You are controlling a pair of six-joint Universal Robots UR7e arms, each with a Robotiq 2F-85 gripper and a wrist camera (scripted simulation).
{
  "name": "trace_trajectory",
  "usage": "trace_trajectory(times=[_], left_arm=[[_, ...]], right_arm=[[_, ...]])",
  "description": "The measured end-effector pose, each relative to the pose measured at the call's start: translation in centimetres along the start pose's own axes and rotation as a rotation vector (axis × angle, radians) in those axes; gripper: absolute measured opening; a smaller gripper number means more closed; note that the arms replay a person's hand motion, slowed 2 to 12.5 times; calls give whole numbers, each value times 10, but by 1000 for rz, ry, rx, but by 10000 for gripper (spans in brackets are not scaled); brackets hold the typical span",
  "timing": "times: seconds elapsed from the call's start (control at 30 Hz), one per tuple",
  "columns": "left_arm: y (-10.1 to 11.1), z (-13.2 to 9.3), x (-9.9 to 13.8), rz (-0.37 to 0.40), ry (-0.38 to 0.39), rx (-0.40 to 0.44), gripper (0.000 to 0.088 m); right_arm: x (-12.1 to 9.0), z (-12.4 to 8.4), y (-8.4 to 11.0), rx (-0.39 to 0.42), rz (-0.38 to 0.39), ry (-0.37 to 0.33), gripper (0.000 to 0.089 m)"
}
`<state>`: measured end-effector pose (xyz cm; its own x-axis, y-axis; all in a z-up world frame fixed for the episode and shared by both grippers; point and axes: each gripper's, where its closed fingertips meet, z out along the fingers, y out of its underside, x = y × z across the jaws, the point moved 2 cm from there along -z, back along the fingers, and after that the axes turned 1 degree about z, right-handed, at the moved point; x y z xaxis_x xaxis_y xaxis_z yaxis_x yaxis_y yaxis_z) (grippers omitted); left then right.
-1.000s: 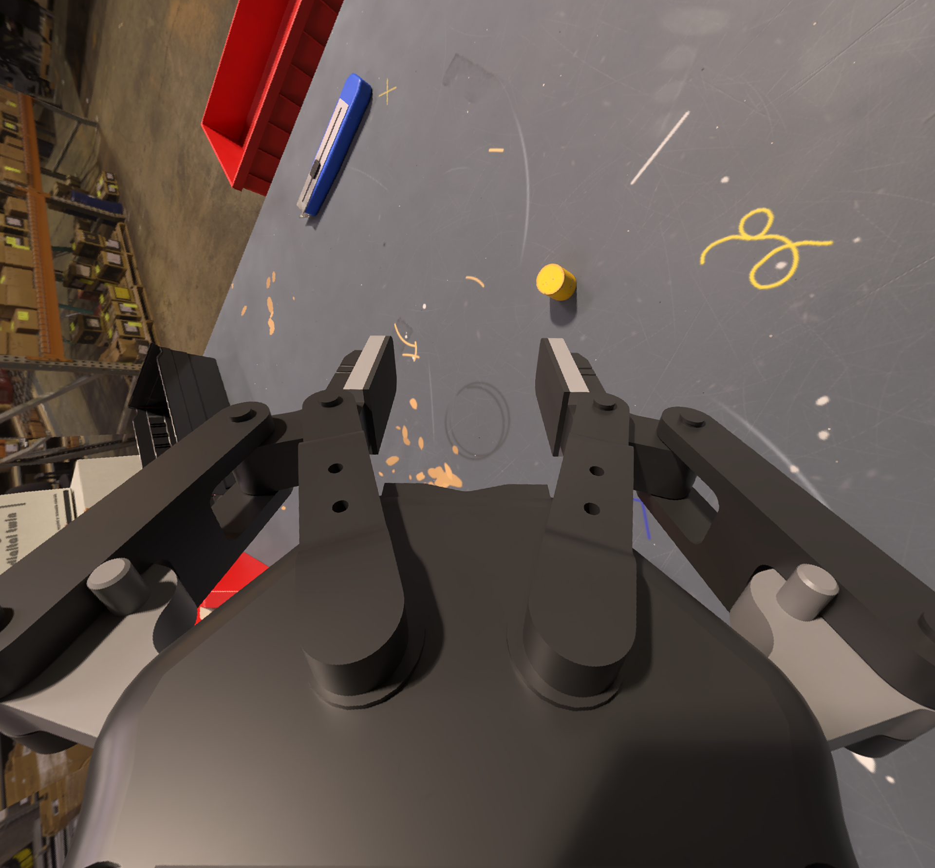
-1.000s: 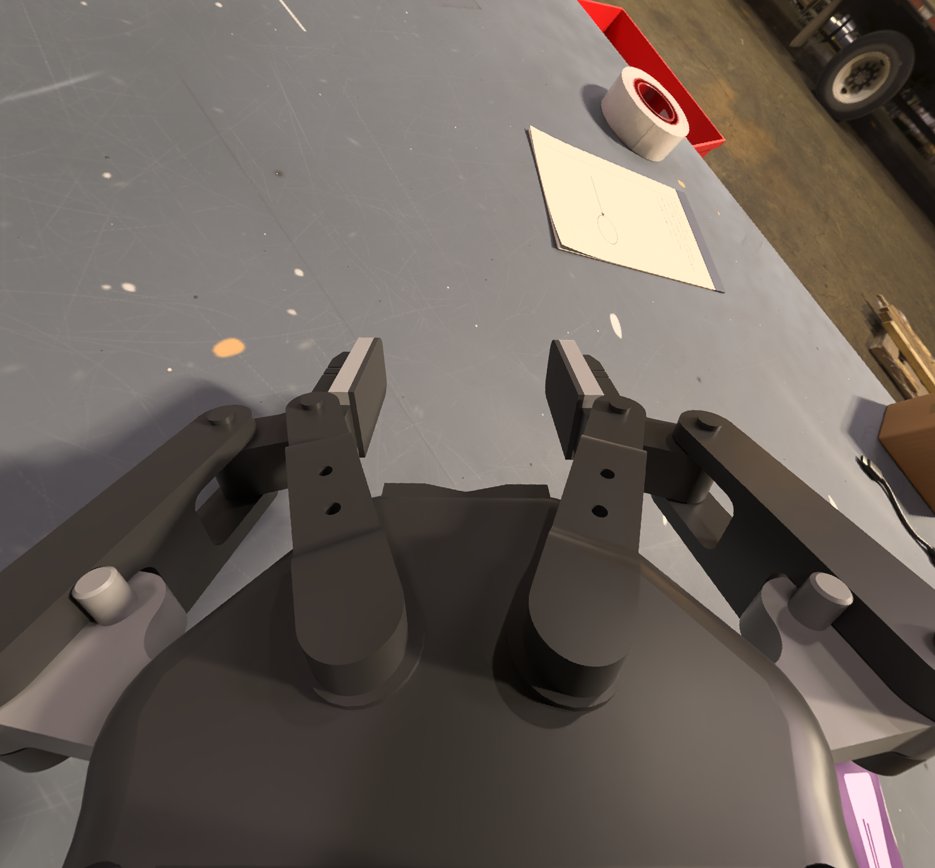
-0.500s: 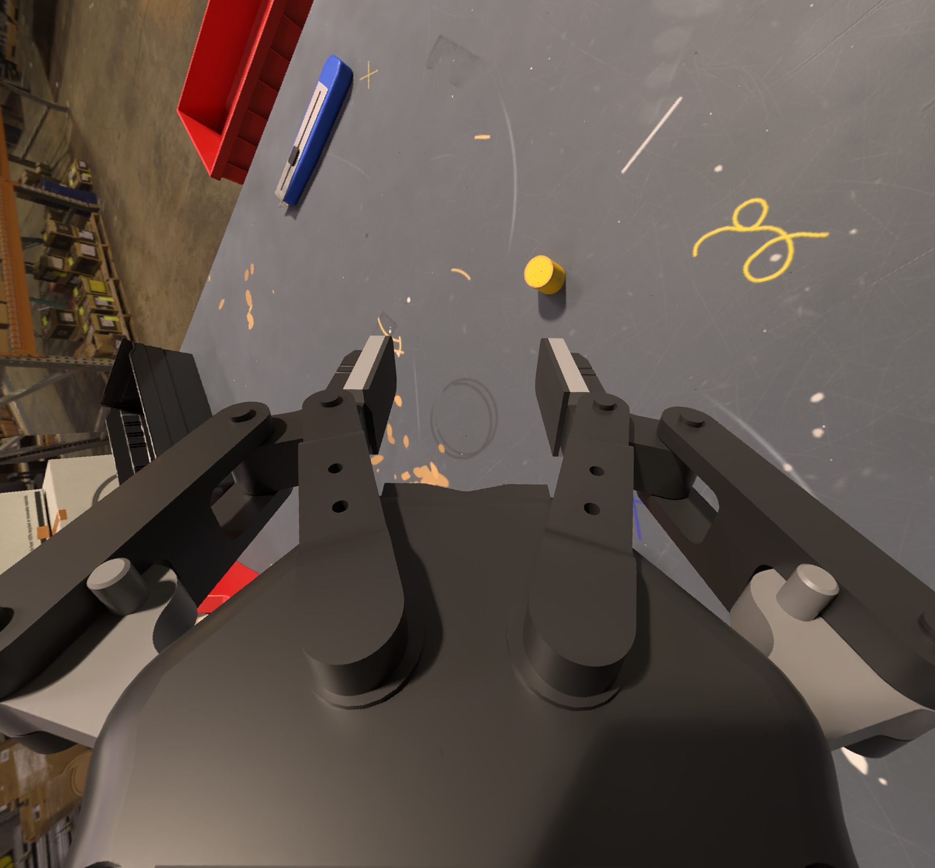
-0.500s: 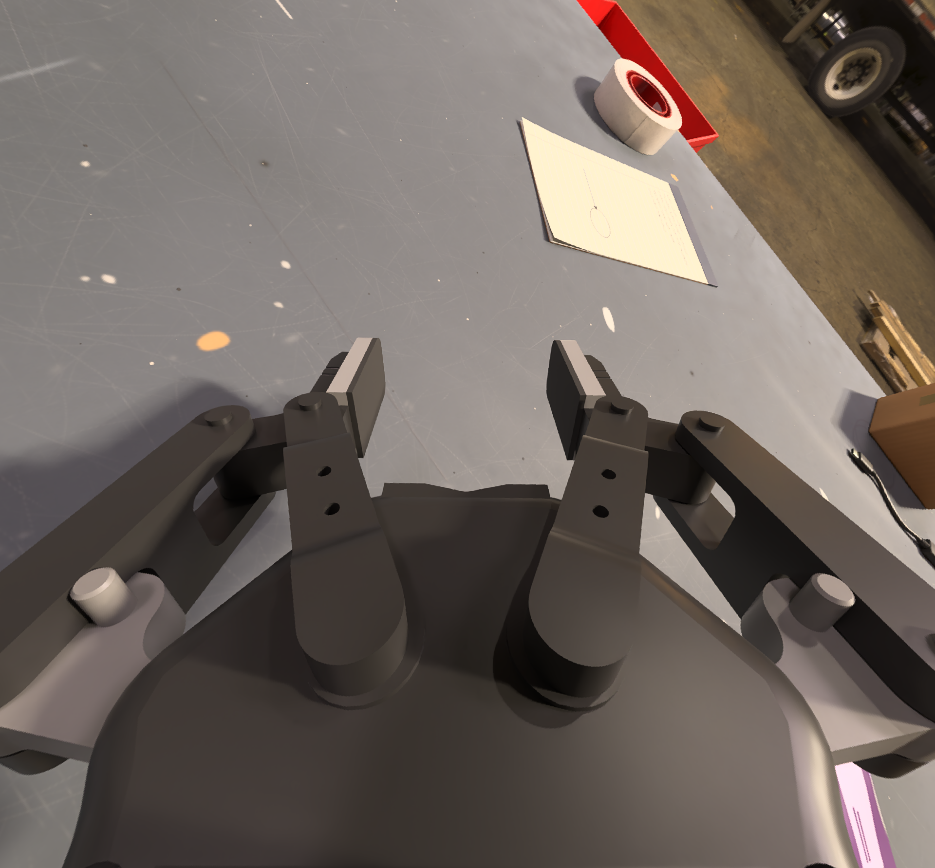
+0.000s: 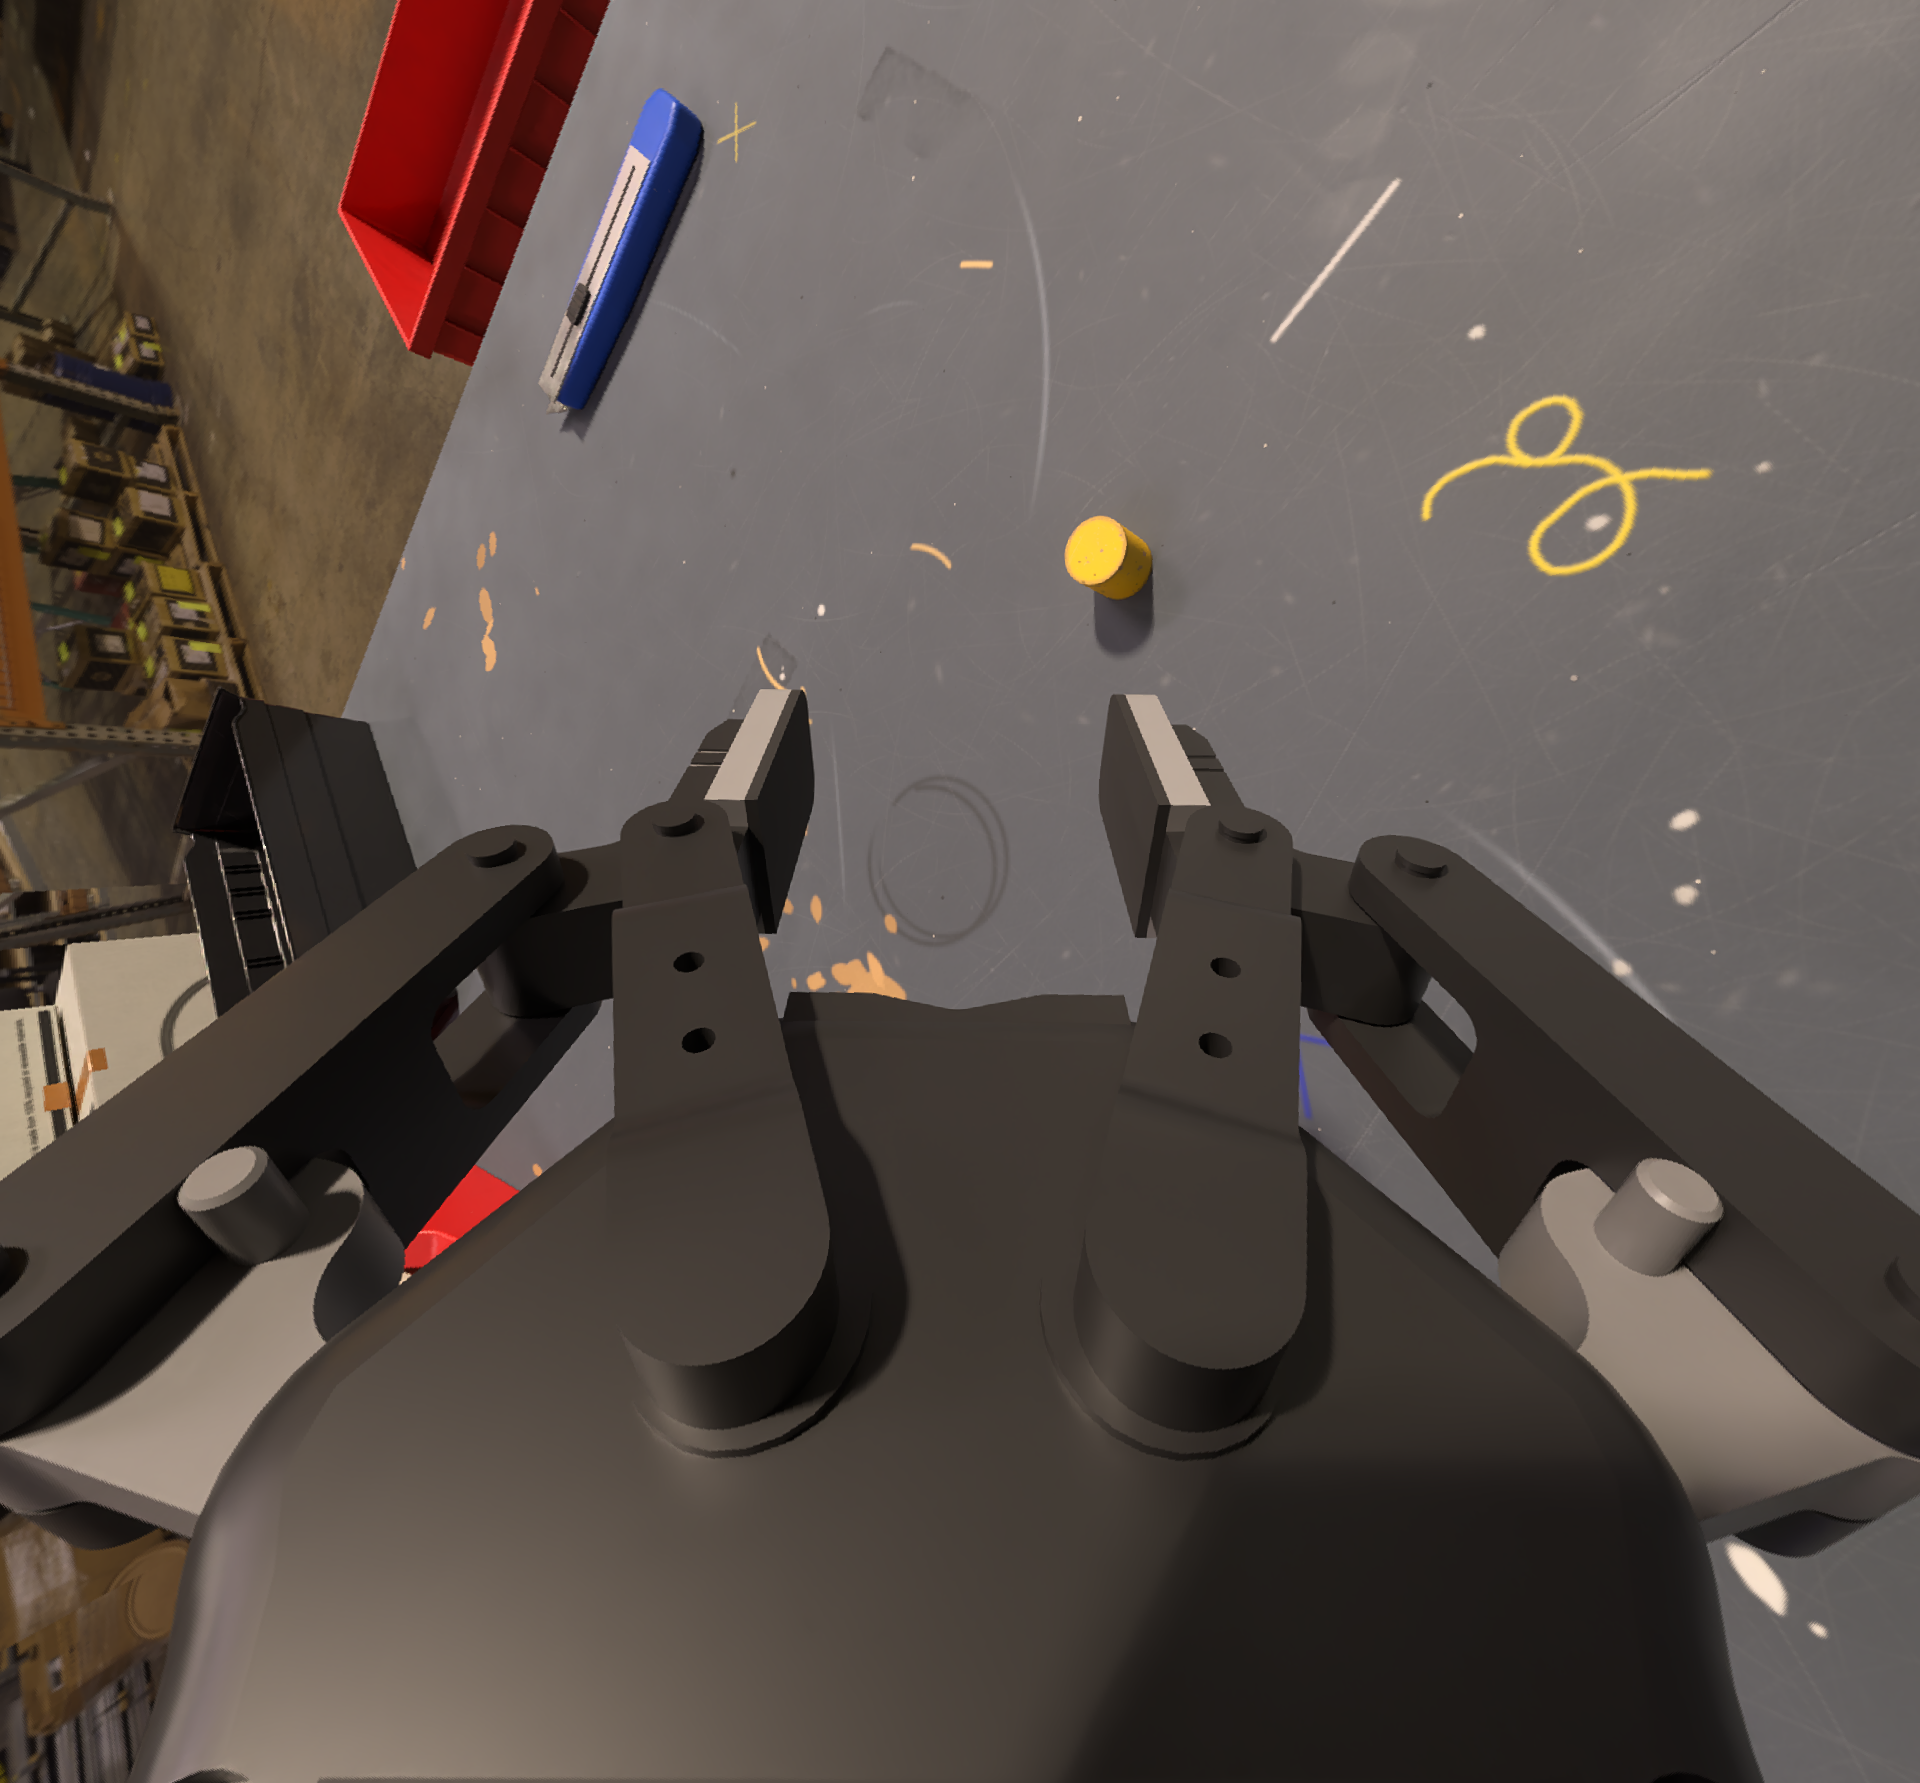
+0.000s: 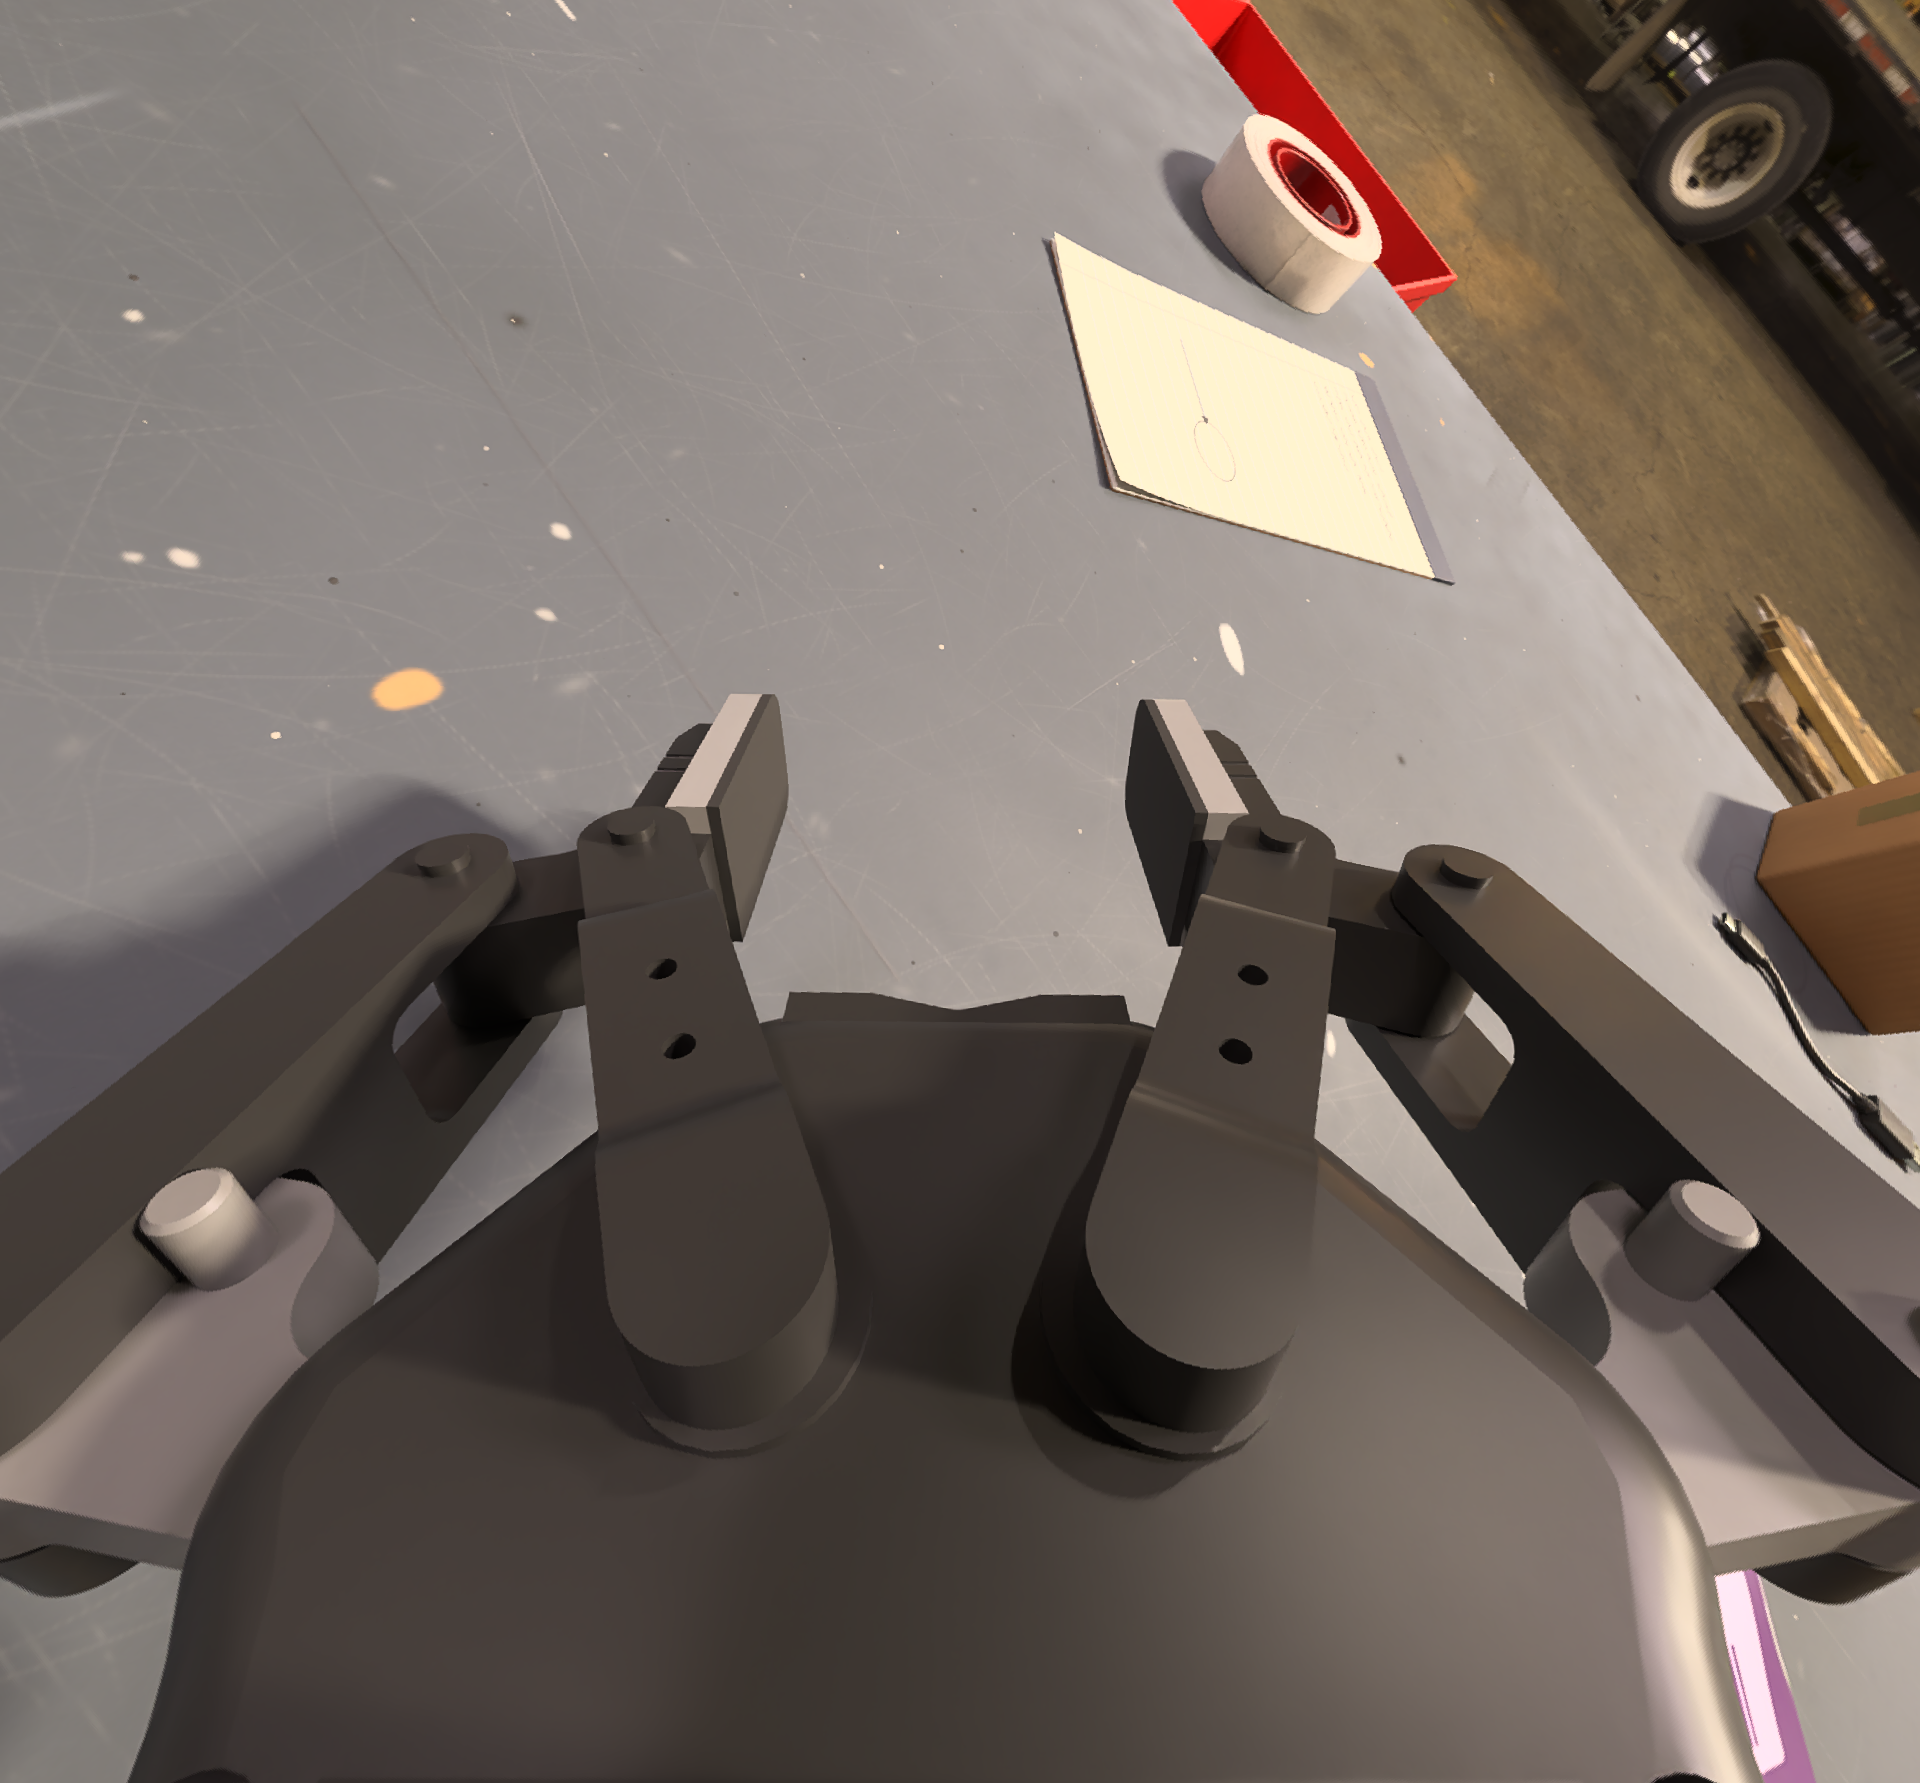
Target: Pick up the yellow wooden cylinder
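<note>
The yellow wooden cylinder (image 5: 1108, 557) is small and stands on the grey table, in the left wrist view just beyond and slightly right of my left gripper (image 5: 956, 746). The left gripper is open and empty, its fingertips short of the cylinder and apart from it. My right gripper (image 6: 961, 757) is open and empty above bare table. The cylinder does not show in the right wrist view.
A blue utility knife (image 5: 623, 247) lies near the table's left edge beside a red bin (image 5: 457, 102). A black box (image 5: 281, 860) stands at the left. In the right wrist view are a paper sheet (image 6: 1247, 414), a tape roll (image 6: 1294, 211), a brown box (image 6: 1860, 892), a cable (image 6: 1808, 1037).
The left gripper has shifted slightly, so the cylinder and knife sit a little further left and up in its view. The right gripper has shifted slightly over the table. Both stay open.
</note>
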<state>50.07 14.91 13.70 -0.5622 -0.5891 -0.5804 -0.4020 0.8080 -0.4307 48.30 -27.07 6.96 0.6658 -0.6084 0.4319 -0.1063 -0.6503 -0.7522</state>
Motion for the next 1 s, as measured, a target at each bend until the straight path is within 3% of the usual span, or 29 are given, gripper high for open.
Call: trace_trajectory(times=[1.0], left_arm=[[-5,7,6,2,11,16,502]], right_arm=[[3,2,3,-13,-22,25,597]])
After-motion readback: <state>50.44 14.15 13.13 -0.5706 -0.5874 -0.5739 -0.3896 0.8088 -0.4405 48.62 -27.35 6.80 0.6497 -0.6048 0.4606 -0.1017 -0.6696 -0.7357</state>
